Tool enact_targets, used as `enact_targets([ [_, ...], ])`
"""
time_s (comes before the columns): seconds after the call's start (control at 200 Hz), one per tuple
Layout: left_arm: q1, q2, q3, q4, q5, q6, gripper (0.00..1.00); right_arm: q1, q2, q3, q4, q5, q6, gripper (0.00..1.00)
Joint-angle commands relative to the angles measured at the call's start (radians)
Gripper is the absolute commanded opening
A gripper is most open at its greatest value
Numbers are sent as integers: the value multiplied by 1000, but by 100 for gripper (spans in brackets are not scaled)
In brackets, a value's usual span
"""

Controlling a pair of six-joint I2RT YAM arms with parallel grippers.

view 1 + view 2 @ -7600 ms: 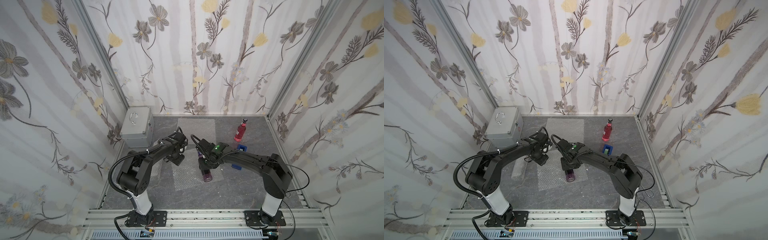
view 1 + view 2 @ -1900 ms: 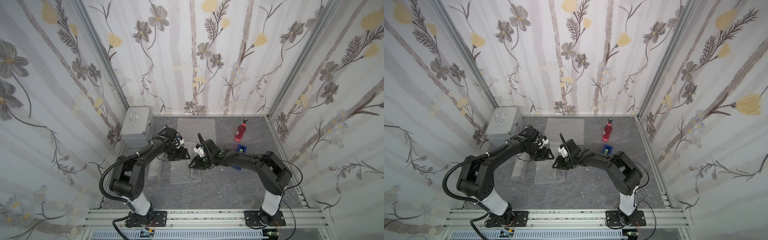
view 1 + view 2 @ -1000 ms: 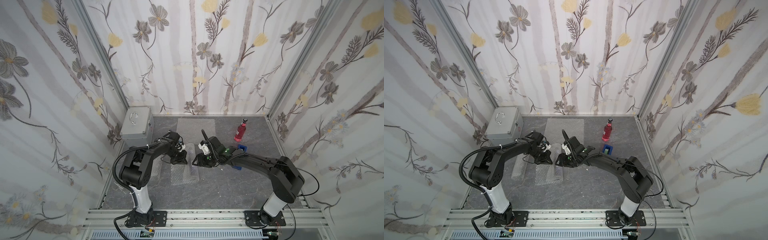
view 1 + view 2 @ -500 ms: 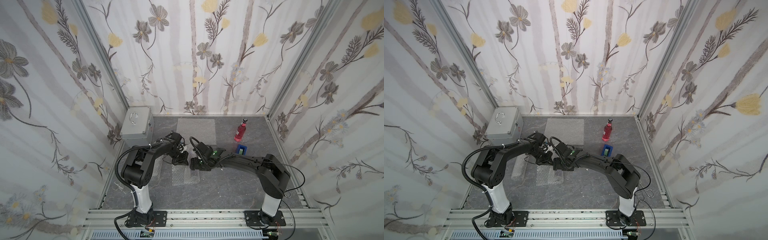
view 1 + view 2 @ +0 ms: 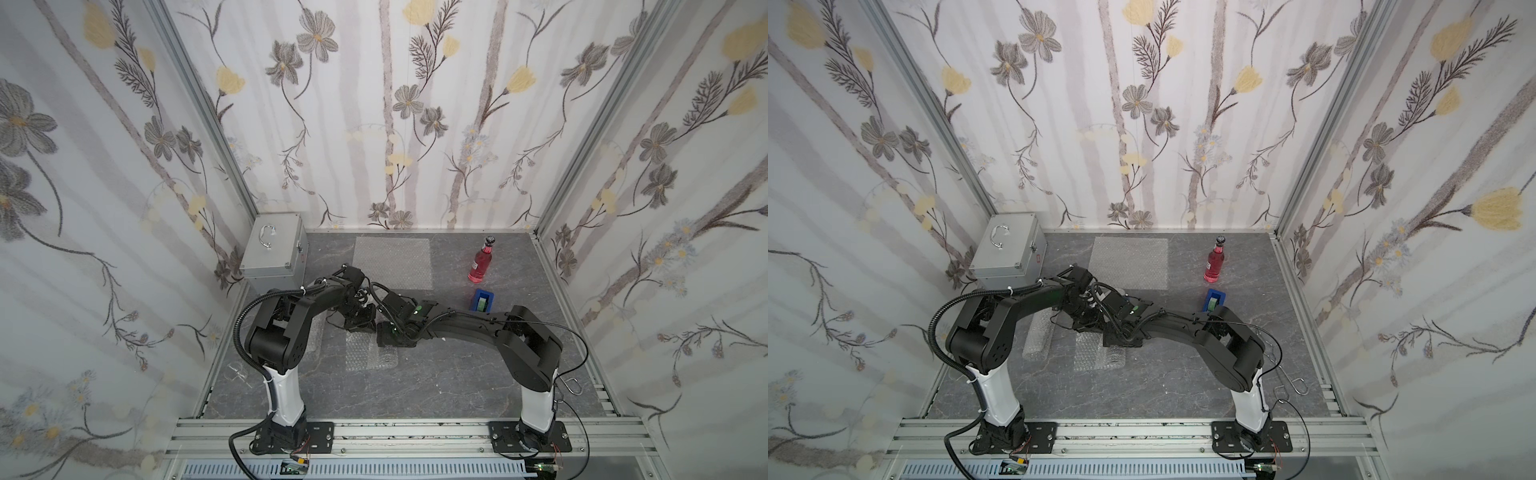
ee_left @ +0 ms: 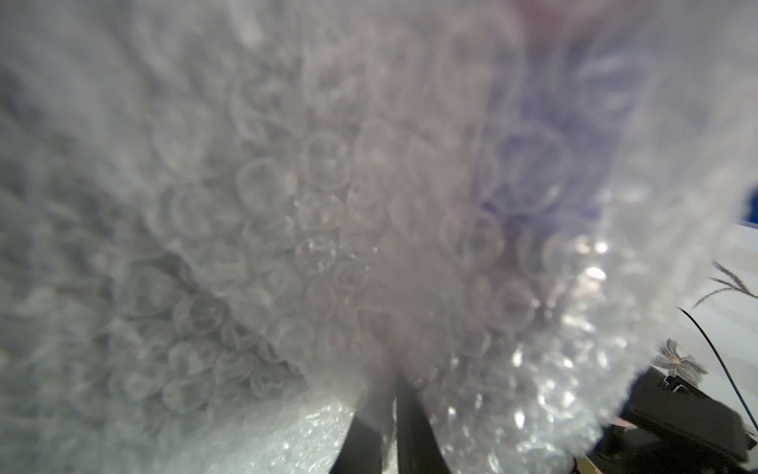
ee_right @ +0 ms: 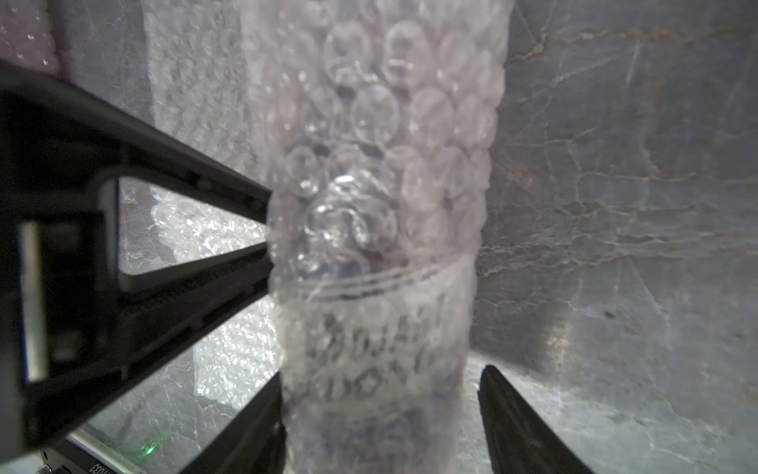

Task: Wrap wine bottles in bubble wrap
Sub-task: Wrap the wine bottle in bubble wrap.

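Note:
A wine bottle rolled in bubble wrap [image 7: 377, 205] lies at mid-table, purple showing faintly through the wrap [image 5: 370, 353]. My right gripper [image 7: 379, 394] is open and straddles the label; one finger touches the wrap, the other stands just clear. My left gripper [image 6: 393, 394] is shut on a fold of the bubble wrap [image 6: 328, 184], and its fingers [image 7: 184, 172] meet the roll from the side. Both grippers sit together at the roll's middle in both top views, left [image 5: 365, 322] and right [image 5: 384, 336]. A red-pink wine bottle [image 5: 480, 264] stands upright at the back right. A flat bubble wrap sheet [image 5: 392, 262] lies at the back.
A silver metal case [image 5: 274, 251] sits in the back left corner. A blue tape dispenser [image 5: 484, 300] is behind the right arm. Another bubble wrap roll [image 5: 1038, 332] lies under the left arm. A wire hook [image 5: 571, 384] lies by the right edge.
My right gripper has moved down and toward the front, over the wrapped bottle's middle. The left gripper has closed at the roll, now pinching the wrap.

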Motion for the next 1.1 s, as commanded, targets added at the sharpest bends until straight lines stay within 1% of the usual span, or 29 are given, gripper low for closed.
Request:
enact_targets([
  [0.0, -2, 1, 0, -6, 3, -11, 16, -5, 16, 5, -1, -10, -9, 69],
  [0.05, -2, 2, 0, -12, -2, -12, 22, -7, 19, 0, 4, -12, -9, 65],
  [0.095, -1, -2, 3, -24, -11, -10, 34, -10, 22, -5, 10, -18, -8, 62],
  [0.125, -1, -7, 5, -34, -22, -7, 38, -11, 23, -9, 11, -19, -8, 59],
  [0.195, 2, -32, 10, -62, -51, 9, 43, -13, 25, -15, 11, -16, -8, 56],
  [0.27, 10, -79, 7, -88, -78, 33, 46, -16, 22, -24, 12, -14, -8, 53],
  [0.43, 65, -200, -34, -102, -106, 31, 54, -25, 10, -50, 29, -18, -2, 52],
  [0.485, 91, -239, -59, -95, -121, 25, 59, -26, 8, -53, 31, -20, -2, 52],
  [0.525, 112, -261, -80, -84, -137, 19, 65, -27, 8, -54, 35, -22, -2, 51],
  [0.555, 127, -272, -100, -73, -147, 14, 67, -28, 8, -55, 37, -25, -2, 51],
  [0.645, 169, -280, -153, -26, -170, -10, 67, -28, 9, -55, 40, -26, -1, 51],
  [0.73, 190, -254, -174, 13, -177, -27, 67, -28, 9, -55, 42, -28, -1, 51],
  [0.969, 196, -137, -140, 61, -115, -41, 51, -30, 5, -59, 46, -29, -2, 51],
  [1.094, 196, -99, -124, 51, -133, -32, 45, -31, 5, -61, 49, -32, 0, 51],
])
